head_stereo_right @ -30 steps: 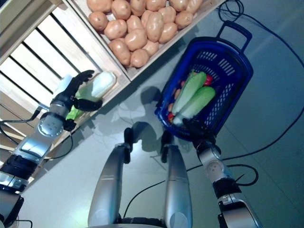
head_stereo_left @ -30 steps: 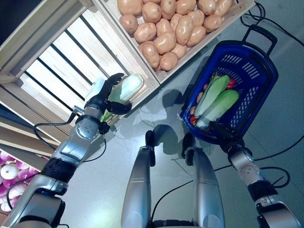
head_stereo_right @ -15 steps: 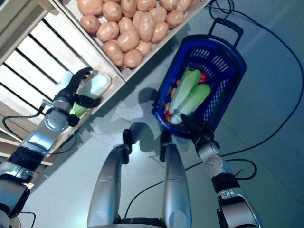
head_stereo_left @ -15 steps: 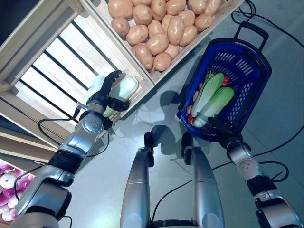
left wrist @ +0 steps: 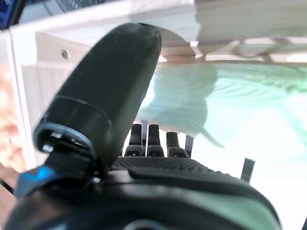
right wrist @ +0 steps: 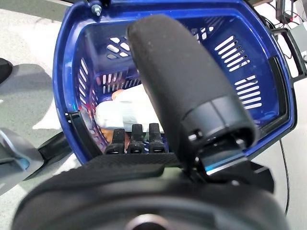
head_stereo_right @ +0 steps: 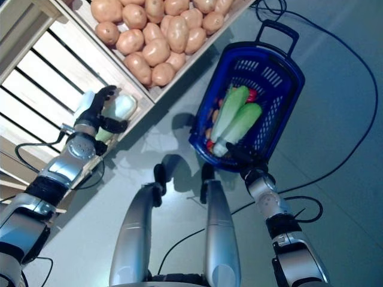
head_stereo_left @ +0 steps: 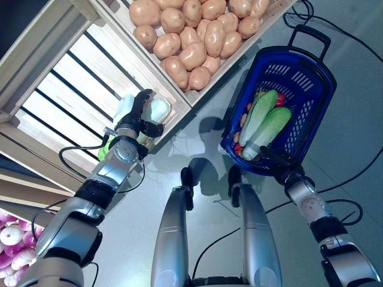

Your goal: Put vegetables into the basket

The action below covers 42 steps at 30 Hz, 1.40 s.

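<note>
— How far along is it looking?

— Partway, I'd say. The blue basket [head_stereo_left: 311,72] is already holding two green-and-white cabbages [head_stereo_left: 266,122] with small red and orange bits under them.

— And the next one?

— The left hand [head_stereo_left: 139,113] is open around a pale cabbage [head_stereo_left: 157,109] at the edge of the slatted crate [head_stereo_left: 60,84], well apart from the basket.

— The right hand?

— The right hand [head_stereo_left: 276,160] is held open over the basket's near rim. The potatoes [head_stereo_left: 194,30] are sitting in their own crate.
</note>
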Motion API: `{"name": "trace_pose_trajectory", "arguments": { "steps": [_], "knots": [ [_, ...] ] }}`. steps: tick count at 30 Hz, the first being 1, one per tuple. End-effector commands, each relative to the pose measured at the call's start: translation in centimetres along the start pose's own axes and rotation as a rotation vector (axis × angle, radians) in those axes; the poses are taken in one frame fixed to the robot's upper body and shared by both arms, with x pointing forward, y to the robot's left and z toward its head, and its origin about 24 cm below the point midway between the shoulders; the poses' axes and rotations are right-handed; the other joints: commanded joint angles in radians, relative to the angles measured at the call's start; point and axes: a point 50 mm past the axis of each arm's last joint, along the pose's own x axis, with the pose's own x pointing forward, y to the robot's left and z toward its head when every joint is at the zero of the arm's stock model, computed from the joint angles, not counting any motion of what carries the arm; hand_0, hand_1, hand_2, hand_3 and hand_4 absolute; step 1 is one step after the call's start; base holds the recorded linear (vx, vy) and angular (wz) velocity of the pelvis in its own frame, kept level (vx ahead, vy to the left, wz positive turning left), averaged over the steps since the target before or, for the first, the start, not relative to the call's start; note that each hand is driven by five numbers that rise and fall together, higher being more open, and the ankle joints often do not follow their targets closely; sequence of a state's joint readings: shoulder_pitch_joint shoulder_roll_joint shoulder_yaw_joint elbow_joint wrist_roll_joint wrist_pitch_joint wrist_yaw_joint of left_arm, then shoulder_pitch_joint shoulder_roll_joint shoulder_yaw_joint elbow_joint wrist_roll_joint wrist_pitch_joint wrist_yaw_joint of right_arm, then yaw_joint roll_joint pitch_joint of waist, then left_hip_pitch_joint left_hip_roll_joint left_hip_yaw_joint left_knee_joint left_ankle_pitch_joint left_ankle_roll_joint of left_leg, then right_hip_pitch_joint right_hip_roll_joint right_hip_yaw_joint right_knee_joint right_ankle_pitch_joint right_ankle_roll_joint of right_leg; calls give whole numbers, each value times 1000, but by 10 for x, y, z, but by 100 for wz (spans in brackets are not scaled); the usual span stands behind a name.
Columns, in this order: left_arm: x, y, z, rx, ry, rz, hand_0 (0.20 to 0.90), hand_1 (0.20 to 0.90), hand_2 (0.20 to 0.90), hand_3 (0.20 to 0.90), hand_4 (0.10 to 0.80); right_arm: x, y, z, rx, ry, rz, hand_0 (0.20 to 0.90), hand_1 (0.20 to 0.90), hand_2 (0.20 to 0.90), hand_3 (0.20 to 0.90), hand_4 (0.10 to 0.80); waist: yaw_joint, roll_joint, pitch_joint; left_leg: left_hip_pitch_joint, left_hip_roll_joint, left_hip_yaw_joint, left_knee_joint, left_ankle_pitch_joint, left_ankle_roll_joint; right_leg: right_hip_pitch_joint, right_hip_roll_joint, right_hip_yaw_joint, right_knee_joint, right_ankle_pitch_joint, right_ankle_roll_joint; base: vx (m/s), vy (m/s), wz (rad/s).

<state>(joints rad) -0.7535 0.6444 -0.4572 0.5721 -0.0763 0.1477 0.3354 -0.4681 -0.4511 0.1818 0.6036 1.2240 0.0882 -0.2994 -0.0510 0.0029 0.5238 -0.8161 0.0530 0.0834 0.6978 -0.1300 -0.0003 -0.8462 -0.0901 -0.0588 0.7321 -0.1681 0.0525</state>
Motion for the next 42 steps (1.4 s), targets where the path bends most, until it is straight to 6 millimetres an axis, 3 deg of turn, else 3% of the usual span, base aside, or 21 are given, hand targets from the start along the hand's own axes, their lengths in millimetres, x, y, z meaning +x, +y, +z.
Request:
{"name": "trace_pose_trajectory", "arguments": {
  "steps": [1,9,21,22,42],
  "knots": [
    [6,0,25,-90,-77,85,900,900,900,900,800,-2,17,7,-10,-40,27,900,900,900,900,800,-11,-15,-4,12,-34,22,-62,34,-7,22,20,-41,-29,81,-7,0,0,0],
    [6,-16,11,-148,65,226,900,900,900,900,800,1,33,1,-3,-27,34,900,900,900,900,800,-14,-41,-4,9,-39,16,-48,26,-9,17,29,-35,-15,80,-5,0,-4,0],
    [7,-22,19,-66,76,354,900,900,900,900,800,1,48,-10,22,-9,48,900,900,900,900,800,-10,-78,-4,9,-43,0,-59,20,-11,14,44,-32,-24,84,0,-13,-35,-2],
    [8,-20,20,-39,80,369,309,309,309,309,406,0,50,-11,24,-6,52,900,900,900,900,800,-11,-80,-4,11,-45,-2,-63,20,-13,18,46,-31,-31,86,1,0,0,0],
    [15,-4,14,105,44,350,300,300,300,300,400,0,46,-4,-3,-38,54,900,900,900,900,800,-20,-63,-4,35,-50,1,-90,22,-18,33,46,-24,-53,87,5,0,0,0]
  ]
}}
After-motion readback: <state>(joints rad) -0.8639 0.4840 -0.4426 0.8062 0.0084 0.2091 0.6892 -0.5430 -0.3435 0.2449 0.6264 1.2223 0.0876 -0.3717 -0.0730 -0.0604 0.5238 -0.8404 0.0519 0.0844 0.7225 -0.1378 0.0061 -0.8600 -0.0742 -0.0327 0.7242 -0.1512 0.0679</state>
